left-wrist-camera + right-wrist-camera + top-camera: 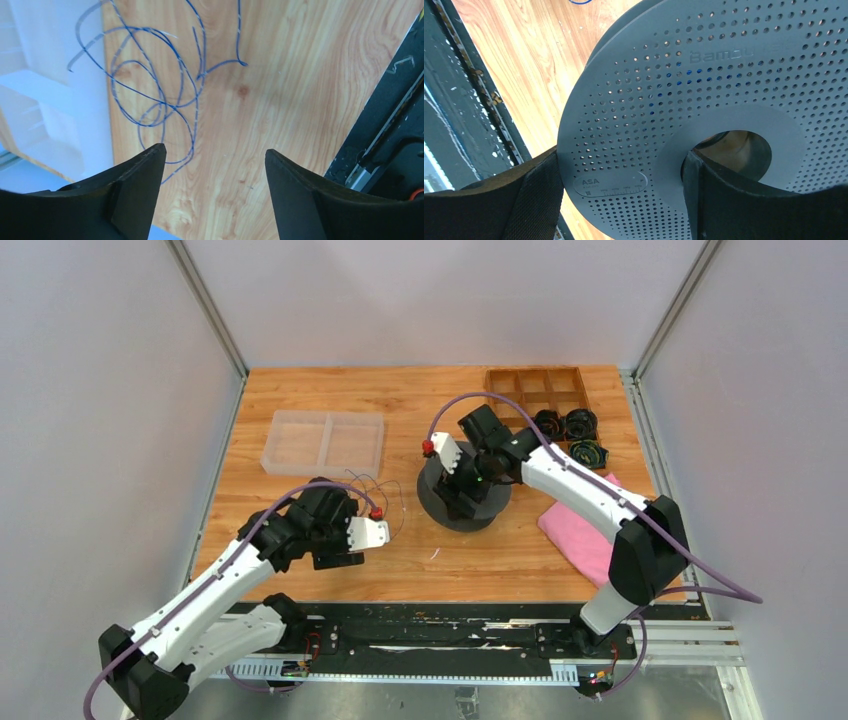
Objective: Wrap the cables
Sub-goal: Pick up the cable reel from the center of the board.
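Observation:
A thin bluish-black cable (375, 490) lies in loose loops on the wooden table, between the clear tray and the spool. In the left wrist view the cable (165, 105) curls just ahead of my fingers, one loop passing beside the left fingertip. My left gripper (340, 545) (215, 155) hovers over it, open, with only bare wood between the jaws. A grey perforated spool (490, 512) (704, 75) stands at mid-table. My right gripper (462, 495) (621, 165) is shut on its flange, one finger at the outer rim and the other inside the hub hole.
A clear two-part tray (323, 442) (45, 100) sits at the back left. A wooden compartment box (535, 390) stands at the back right, with small black coiled bundles (565, 425) in its compartments. A pink cloth (580, 525) lies right of the spool. A black rail (430, 630) (390, 125) runs along the near edge.

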Available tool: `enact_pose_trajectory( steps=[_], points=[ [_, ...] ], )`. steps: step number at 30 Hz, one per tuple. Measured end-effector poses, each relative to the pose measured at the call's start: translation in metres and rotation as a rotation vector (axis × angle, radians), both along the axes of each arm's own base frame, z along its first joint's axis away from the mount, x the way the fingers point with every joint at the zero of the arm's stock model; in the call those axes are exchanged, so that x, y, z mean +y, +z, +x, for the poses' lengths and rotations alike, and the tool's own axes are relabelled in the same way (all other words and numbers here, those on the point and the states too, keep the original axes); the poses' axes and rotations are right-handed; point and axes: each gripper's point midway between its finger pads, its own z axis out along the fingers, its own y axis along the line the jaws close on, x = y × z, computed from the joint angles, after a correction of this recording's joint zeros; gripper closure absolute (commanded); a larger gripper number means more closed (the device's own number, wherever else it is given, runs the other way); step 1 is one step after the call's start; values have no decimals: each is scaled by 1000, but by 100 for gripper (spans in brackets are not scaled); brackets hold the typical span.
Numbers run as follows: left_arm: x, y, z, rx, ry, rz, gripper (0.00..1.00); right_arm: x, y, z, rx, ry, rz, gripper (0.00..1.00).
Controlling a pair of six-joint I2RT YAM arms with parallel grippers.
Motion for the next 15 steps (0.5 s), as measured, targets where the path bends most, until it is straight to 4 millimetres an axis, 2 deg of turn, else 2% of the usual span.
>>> enact_pose_trajectory(
  steps=[7,11,12,15],
  points=[
    [-32,37,20,-40,30,-156,17,-9,20,6,77,-111,161,94],
    [-63,50,35,-27,61,-283,17,-11,23,-1,88,-168,257,95],
    [-75,58,41,-24,67,-341,17,-10,24,-4,100,-180,276,95],
    [-96,56,51,30,97,-408,17,-4,26,-8,126,-200,323,95]
  ],
)
